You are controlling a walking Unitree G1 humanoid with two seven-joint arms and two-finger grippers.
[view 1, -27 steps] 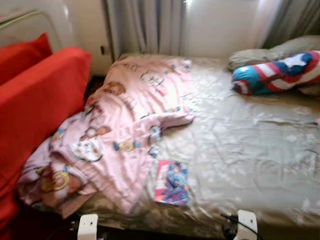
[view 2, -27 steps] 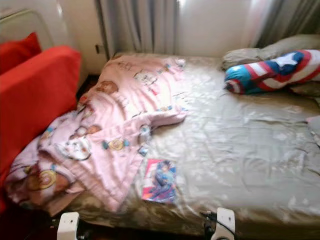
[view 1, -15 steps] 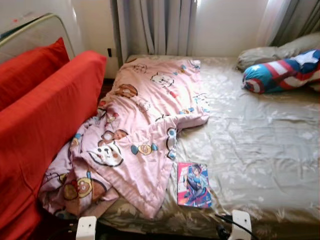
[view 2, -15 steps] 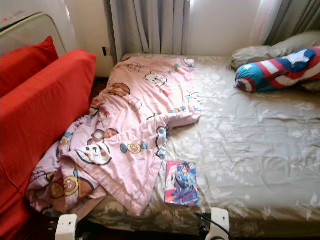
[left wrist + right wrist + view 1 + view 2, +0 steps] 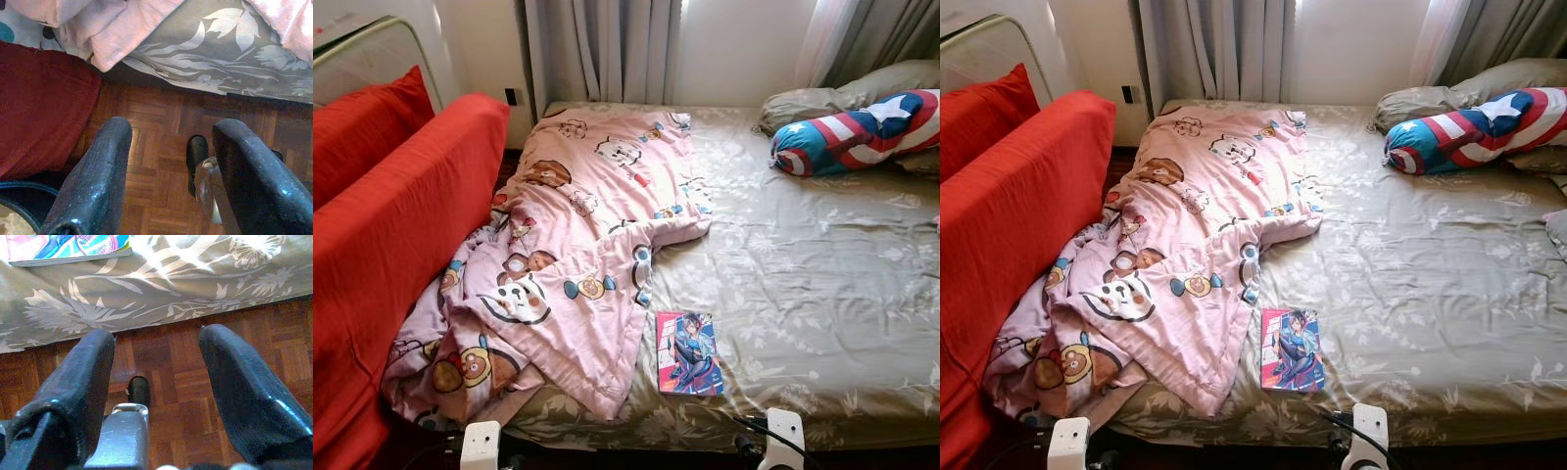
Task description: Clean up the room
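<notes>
At the bottom edge of the left eye view, two white, rounded blocks of the robot's body are showing, the left one [image 5: 481, 446] with a small dark hole in its face, the right one [image 5: 786, 439] with a black cable [image 5: 751, 427] curling off it. In the wrist views, the left gripper [image 5: 171, 147] and the right gripper [image 5: 157, 350] are each showing two thick, glossy black fingers with scuffed, rounded tips. Between each pair a silver metal bracket [image 5: 122, 438] is sitting under a short black cylinder [image 5: 197, 155].
</notes>
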